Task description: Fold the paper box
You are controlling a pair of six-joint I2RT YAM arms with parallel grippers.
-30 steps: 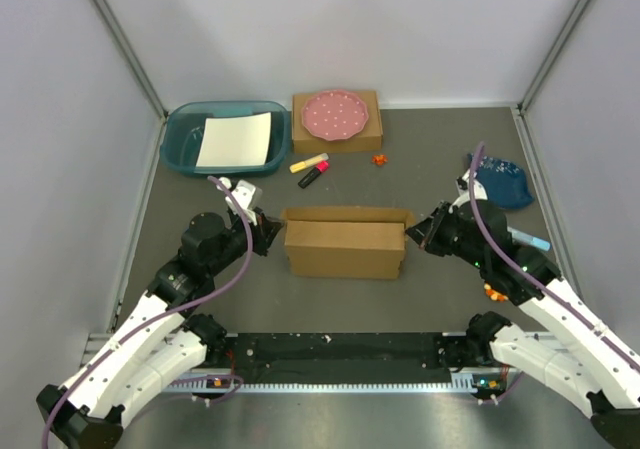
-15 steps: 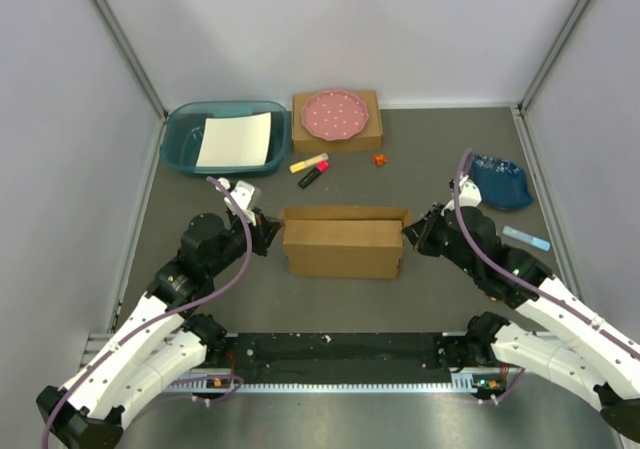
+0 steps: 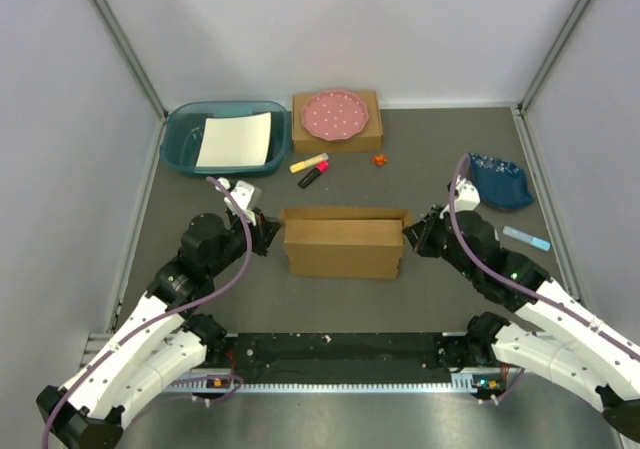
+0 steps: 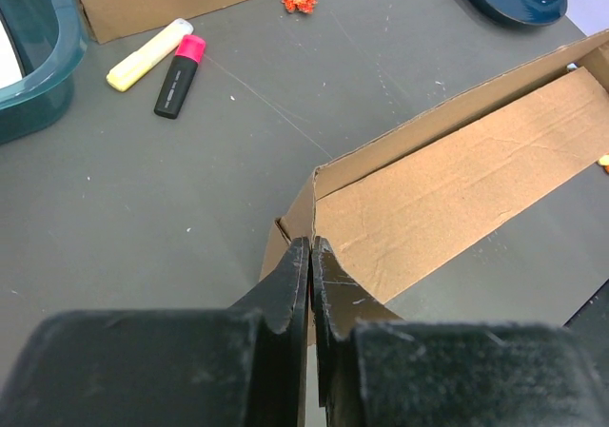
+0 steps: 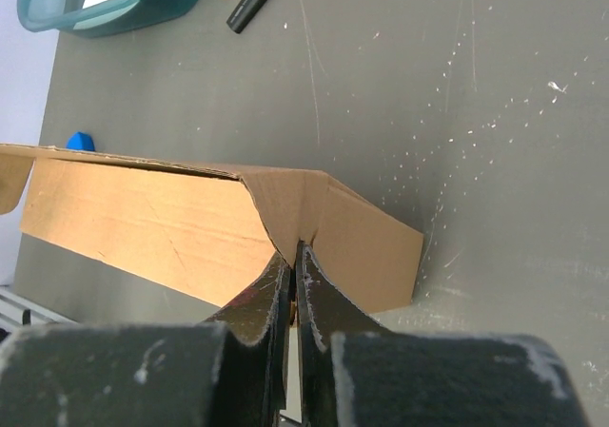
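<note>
The paper box (image 3: 345, 247) is a plain brown cardboard mailer standing partly folded in the middle of the table, its long front wall facing the arms. My left gripper (image 3: 268, 234) is at its left end. In the left wrist view the jaws (image 4: 311, 246) are shut on the upright edge of the box's end wall (image 4: 457, 180). My right gripper (image 3: 412, 237) is at its right end. In the right wrist view the jaws (image 5: 296, 248) are shut on the folded corner of the box (image 5: 143, 227).
A teal bin (image 3: 185, 139) holding white paper (image 3: 235, 139) stands back left. A smaller brown box (image 3: 335, 144) bears a pink dotted plate (image 3: 335, 114). Two highlighters (image 3: 312, 168), an orange scrap (image 3: 380, 159), a dark blue dish (image 3: 500, 179) and a light blue stick (image 3: 527, 238) lie around.
My right arm has turned a little at the box's right end. The box's right end has shifted slightly. The left arm has stayed put.
</note>
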